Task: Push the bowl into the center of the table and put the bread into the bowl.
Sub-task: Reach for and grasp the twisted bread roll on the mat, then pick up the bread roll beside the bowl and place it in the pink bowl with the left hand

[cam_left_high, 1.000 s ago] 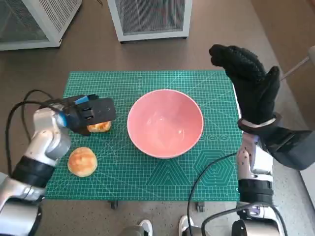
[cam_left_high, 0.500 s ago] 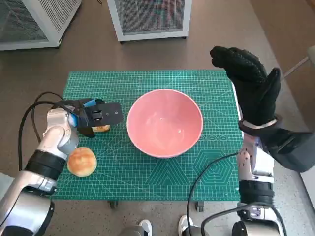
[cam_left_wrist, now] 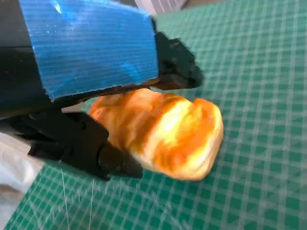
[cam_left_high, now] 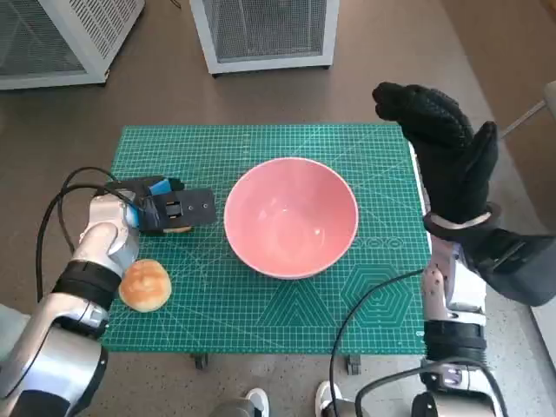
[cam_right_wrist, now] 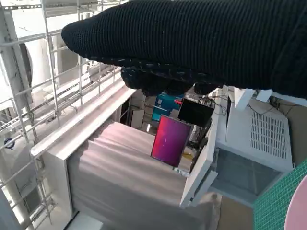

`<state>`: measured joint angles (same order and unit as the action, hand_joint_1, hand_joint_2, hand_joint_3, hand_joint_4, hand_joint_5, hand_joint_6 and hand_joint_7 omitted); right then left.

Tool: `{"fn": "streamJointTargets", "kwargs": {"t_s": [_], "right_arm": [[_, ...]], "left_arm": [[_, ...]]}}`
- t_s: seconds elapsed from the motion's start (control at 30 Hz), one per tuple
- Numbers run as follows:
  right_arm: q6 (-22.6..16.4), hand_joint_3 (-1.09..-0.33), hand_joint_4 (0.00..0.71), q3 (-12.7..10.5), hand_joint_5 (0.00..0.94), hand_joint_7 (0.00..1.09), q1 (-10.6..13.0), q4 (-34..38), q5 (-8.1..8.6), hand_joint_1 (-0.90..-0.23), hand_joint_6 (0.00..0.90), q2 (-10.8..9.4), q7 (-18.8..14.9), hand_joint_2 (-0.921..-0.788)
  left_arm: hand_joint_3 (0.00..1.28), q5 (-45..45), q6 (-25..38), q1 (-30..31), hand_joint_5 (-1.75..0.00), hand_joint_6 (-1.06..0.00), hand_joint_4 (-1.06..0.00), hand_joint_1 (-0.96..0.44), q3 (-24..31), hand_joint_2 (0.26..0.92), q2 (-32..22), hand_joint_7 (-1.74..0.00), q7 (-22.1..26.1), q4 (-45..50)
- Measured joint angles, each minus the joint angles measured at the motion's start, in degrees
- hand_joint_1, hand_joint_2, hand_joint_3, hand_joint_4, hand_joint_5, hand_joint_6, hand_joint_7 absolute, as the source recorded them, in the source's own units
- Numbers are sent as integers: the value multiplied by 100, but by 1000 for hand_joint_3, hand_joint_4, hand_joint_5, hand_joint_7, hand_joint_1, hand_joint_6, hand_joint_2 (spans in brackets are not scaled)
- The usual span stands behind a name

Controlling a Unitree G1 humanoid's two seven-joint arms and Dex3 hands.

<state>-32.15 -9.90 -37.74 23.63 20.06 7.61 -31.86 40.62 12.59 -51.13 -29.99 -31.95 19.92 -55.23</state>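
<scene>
A: Pink bowl [cam_left_high: 291, 217] sits about mid-mat, open green cutting mat [cam_left_high: 261, 295] all round it, widest toward the near edge.

B: And the left hand [cam_left_high: 174, 210]?

A: Just left of the bowl, low on the mat, fingers closed round a golden piece of bread [cam_left_wrist: 163, 132]. The left wrist view shows black fingers [cam_left_wrist: 175, 67] above and below it; whether it is clear of the mat I cannot tell.

B: Which way does the bread lie?

A: Oblong, and its long axis seems to run along the fingers, one end poking out past them.

B: Anything else down there?

A: A round bun [cam_left_high: 144, 284] nearer the front-left corner, close beside the left forearm.

B: Right hand [cam_left_high: 443, 156]?

A: Raised at the mat's right edge, well apart from the bowl, gloved fingers spread, holding nothing.

B: Surroundings?

A: Brown floor [cam_left_high: 391, 52], white mesh cabinets [cam_left_high: 265, 30] beyond the far edge.
</scene>
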Motion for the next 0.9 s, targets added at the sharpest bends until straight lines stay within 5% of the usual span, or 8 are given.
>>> {"fn": "streamJointTargets", "kwargs": {"t_s": [0.13, 0.23, 0.4, 0.63, 0.9], "right_arm": [[17, -758, 195, 0, 1, 289, 12, -31, 0, -624, 83, 3, 0, -921], [28, -759, 195, 0, 1, 288, 26, -43, -1, -623, 84, 10, 0, -921], [30, -762, 195, 0, 1, 286, 42, -80, -2, -627, 84, 20, 1, -921], [31, -763, 195, 0, 1, 284, 56, -126, -1, -629, 85, 29, 1, -921], [33, -761, 197, -2, 2, 282, 73, -141, 5, -634, 85, 34, 1, -921]], "left_arm": [[215, 120, -171, -49, -1395, -702, -519, 354, -95, 921, 65, -129, -381, -292], [194, 172, -299, -62, -1398, -562, -561, 117, -127, 921, 81, -833, -628, -435], [143, 190, -463, -69, -1305, -563, -597, 21, -131, 921, 88, -1142, -1076, -680], [126, 172, -670, -69, -1175, -594, -595, 2, -106, 920, 89, -1291, -1382, -866], [77, -1, -586, -20, -1204, -643, -669, 1, 118, 916, 25, -1140, -1190, -532]]}}
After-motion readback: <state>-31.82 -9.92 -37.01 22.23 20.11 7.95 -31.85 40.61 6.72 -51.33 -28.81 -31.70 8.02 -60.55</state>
